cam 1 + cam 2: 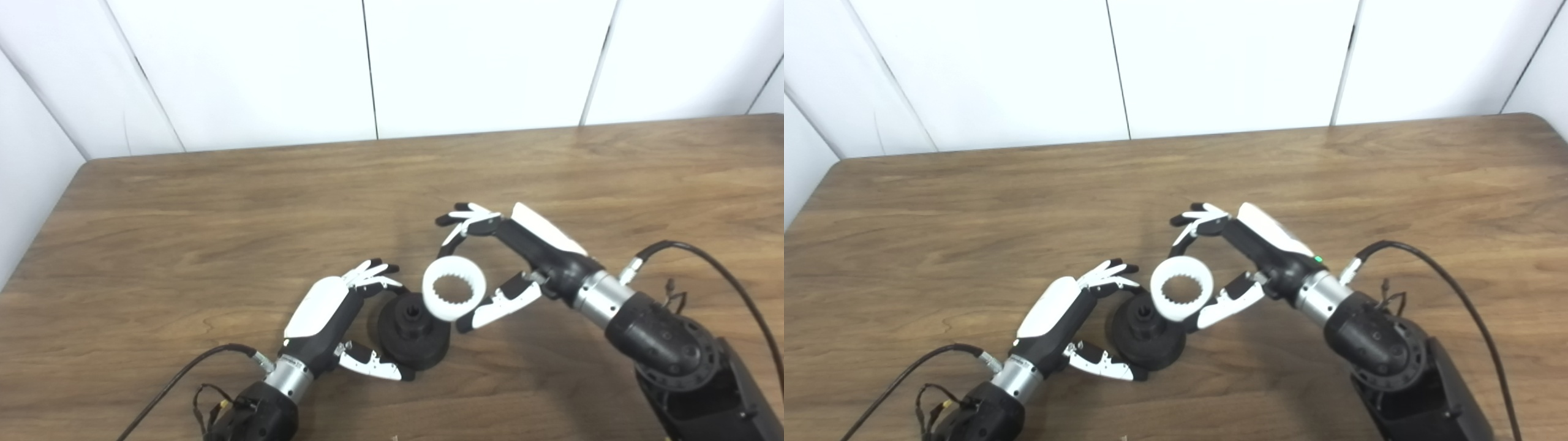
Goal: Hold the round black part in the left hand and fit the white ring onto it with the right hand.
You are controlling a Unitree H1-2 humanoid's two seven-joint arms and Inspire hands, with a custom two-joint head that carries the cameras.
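Abt halfway: left hand (pixel 343 318) clamped on round black part (pixel 411 331) resting on table (pixel 184 233), right hand (pixel 508 257) pinching white ring (pixel 454 288) just above-right of it, tilted, not yet seated.

A wooden desk (pixel 184 208) with brown grain fills the view, its far edge running along a white panelled wall (pixel 245 67). The round black part (pixel 411 331) sits on the desk near its front edge, upright. Black cables (pixel 177 376) trail over the desk surface left of the black part, and another (pixel 729 275) lies well to its right.
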